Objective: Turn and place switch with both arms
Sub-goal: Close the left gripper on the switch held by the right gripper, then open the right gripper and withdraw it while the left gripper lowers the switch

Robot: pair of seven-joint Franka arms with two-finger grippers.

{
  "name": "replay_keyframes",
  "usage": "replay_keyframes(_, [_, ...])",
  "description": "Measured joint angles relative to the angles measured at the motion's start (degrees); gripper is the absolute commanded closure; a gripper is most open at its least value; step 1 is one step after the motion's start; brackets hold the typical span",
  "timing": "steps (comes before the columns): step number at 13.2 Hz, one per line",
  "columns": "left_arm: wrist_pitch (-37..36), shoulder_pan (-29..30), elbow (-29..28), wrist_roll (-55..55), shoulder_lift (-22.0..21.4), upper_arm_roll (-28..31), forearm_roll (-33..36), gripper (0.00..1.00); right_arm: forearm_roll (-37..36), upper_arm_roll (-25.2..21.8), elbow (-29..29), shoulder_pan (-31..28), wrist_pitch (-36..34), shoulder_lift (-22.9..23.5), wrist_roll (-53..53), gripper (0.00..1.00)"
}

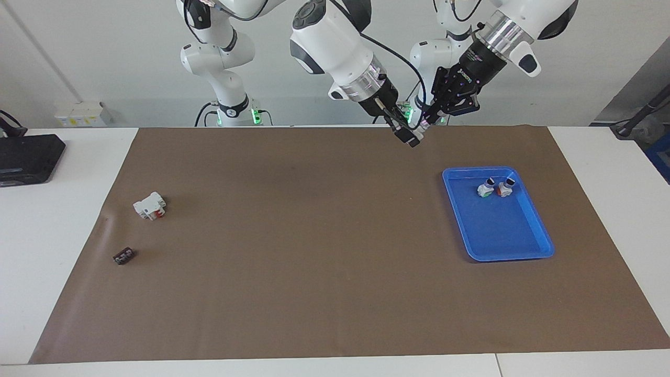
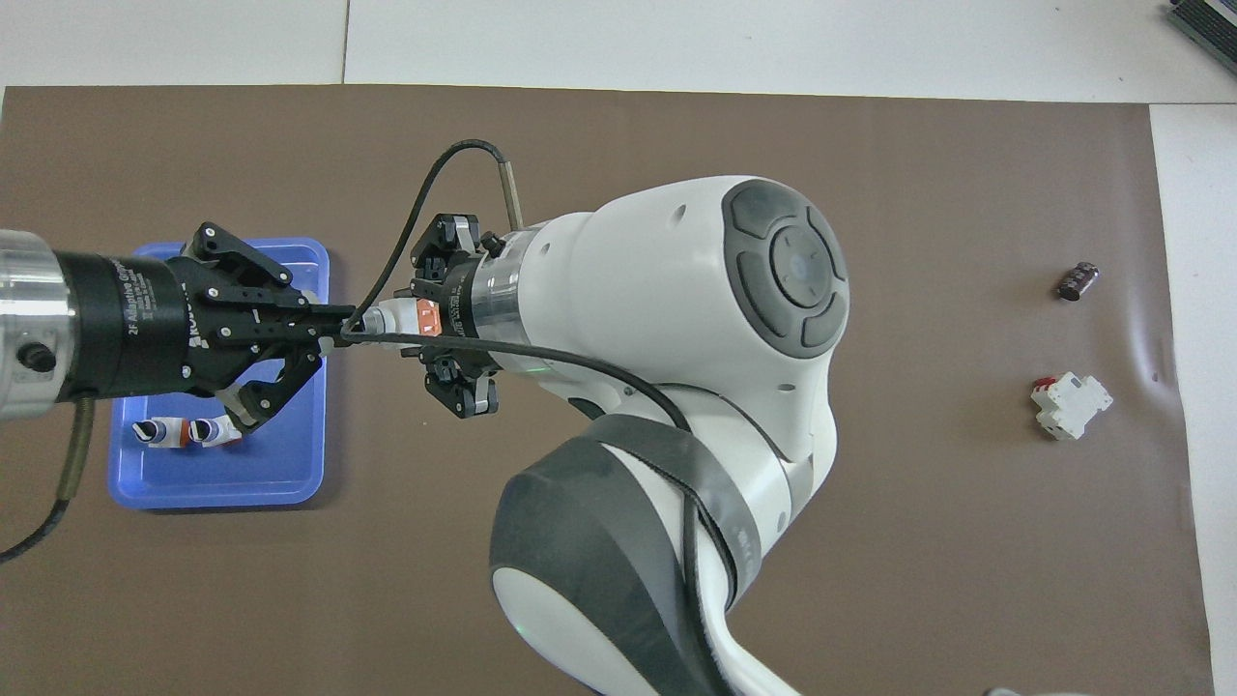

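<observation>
We see both grippers clenched on the switch overhead: left gripper, right gripper; facing view hides its orange face.

Bright, even indoor light in both views

Soft, faint shadows lay beside the blue tray and the white block; the brown mat showed no glare, and both pictures stayed sharp.

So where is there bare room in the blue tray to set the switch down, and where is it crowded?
The blue tray is bare over the part farther from the robots. Its crowded spot is the corner nearest the robots, where two small switches stand side by side. Both grippers, left and right, meet at the switch in the air over the brown mat.
</observation>
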Motion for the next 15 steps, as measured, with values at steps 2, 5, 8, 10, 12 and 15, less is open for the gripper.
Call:
replay_keyframes(2, [-0.12, 0.06, -0.02, -6.0, 0.0, 0.0, 0.02, 1.0, -0.04, 0.02, 0.0, 0.01, -0.11, 0.0, -0.02, 1.0])
replay_keyframes(5, [-0.28, 0.2, -0.03, -11.43, -0.01, 0.0, 0.02, 1.0, -0.05, 0.03, 0.0, 0.06, -0.14, 0.0, -0.02, 1.0])
replay_keyframes(8, [-0.32, 0.23, -0.04, -11.88, -0.02, 0.0, 0.02, 1.0, -0.05, 0.03, 0.0, 0.07, -0.14, 0.0, -0.02, 1.0])
replay_keyframes(10, [-0.32, 0.23, -0.04, -11.88, -0.02, 0.0, 0.02, 1.0, -0.05, 0.03, 0.0, 0.07, -0.14, 0.0, -0.02, 1.0])
replay_keyframes(12, [-0.33, 0.25, -0.05, -11.89, -0.03, 0.0, 0.02, 1.0, -0.05, 0.03, 0.0, 0.07, -0.14, 0.0, -0.02, 0.56])
replay_keyframes(15, [-0.35, 0.71, -1.14, -11.98, 0.12, 0.14, 2.01, 1.0, -0.26, 0.03, 0.44, -0.04, -0.18, -0.96, -0.03, 0.01])
